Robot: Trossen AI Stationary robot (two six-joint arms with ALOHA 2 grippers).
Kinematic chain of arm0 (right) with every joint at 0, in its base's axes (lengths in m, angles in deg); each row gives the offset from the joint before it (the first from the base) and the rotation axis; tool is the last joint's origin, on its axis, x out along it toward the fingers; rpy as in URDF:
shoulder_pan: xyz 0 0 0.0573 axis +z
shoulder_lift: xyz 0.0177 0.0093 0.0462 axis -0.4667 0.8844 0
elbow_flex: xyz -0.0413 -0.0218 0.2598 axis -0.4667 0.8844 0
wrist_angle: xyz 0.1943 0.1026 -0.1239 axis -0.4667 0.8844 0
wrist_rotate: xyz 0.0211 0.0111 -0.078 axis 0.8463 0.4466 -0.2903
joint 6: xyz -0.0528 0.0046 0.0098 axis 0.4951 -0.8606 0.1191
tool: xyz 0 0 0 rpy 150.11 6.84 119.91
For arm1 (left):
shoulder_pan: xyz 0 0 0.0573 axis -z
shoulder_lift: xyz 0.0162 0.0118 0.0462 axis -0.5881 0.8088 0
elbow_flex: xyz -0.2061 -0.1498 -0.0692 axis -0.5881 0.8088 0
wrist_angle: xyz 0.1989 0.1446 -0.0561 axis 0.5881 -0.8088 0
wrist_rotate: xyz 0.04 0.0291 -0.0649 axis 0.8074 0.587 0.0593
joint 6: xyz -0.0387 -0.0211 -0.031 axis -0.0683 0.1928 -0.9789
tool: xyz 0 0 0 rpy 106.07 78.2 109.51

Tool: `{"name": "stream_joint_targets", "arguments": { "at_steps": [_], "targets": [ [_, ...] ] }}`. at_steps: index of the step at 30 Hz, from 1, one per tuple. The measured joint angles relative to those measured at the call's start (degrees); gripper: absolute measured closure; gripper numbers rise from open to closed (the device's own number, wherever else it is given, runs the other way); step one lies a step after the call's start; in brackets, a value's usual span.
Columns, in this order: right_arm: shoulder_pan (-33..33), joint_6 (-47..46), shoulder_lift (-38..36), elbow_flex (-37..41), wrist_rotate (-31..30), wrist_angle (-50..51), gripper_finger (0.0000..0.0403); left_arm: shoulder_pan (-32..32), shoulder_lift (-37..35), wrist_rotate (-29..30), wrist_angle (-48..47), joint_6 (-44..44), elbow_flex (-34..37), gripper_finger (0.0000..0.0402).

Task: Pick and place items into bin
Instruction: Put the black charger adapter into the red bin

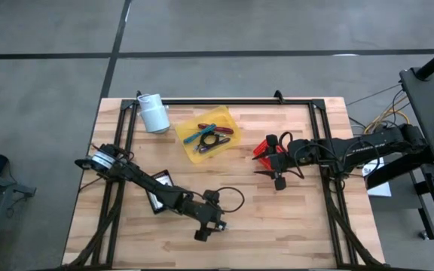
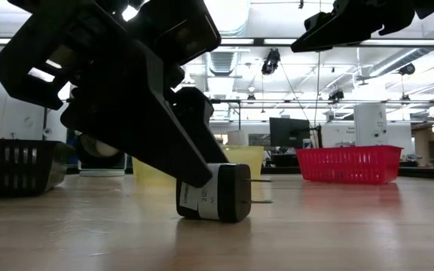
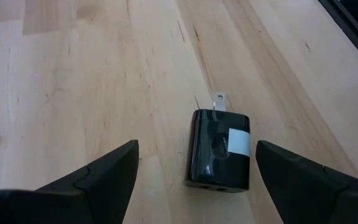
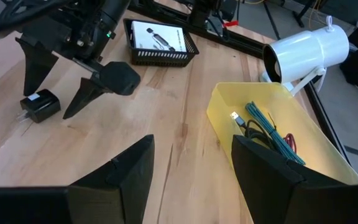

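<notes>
Left gripper [image 1: 211,230] hangs low over the near middle of the wooden table [image 1: 292,218], its dark wedge-shaped fingers [image 3: 98,180] spread wide with nothing between the tips, straddling a black USB wall charger [image 3: 219,149]. Charger is a small glossy plastic block with rounded edges, lying on its side on the bare wood; a white label sits on its upper face. Its long axis runs straight away from the wrist camera: metal prongs point away from the gripper, the port end faces it. In the low view the charger [image 2: 217,193] rests flat on the tabletop, one finger coming down to it, contact unclear.

Right gripper [image 1: 277,162] hovers toward the right of centre, fingers apart and holding nothing, just beside a red basket [image 1: 264,148] and near the yellow bin [image 1: 184,132].

Yellow bin is translucent plastic, rectangular, set diagonally at the far middle; inside it lie a teal braided cable [image 4: 271,134], a red item [image 1: 215,129] and a black ring [image 1: 209,141]. White cylindrical lamp-like fixture lies just beside the bin's far-left corner. Black mesh tray [image 4: 160,42] with a white printed card sits at the left, under the left arm.
</notes>
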Motion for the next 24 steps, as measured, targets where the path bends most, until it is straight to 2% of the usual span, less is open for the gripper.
{"name": "stream_joint_targets", "arguments": {
  "at_steps": [7,24],
  "targets": [
    [0.0,0.13,0.01,0.0,0.0,0.0,0.0202,0.0,0.0,1.09,0.02,0.04,0.28,0.0103],
    [0.0,0.0,0.0,0.0,-0.01,-0.04,0.0202,0.07,0.0,1.09,0.11,0.13,0.43,0.0202]
  ]
}}
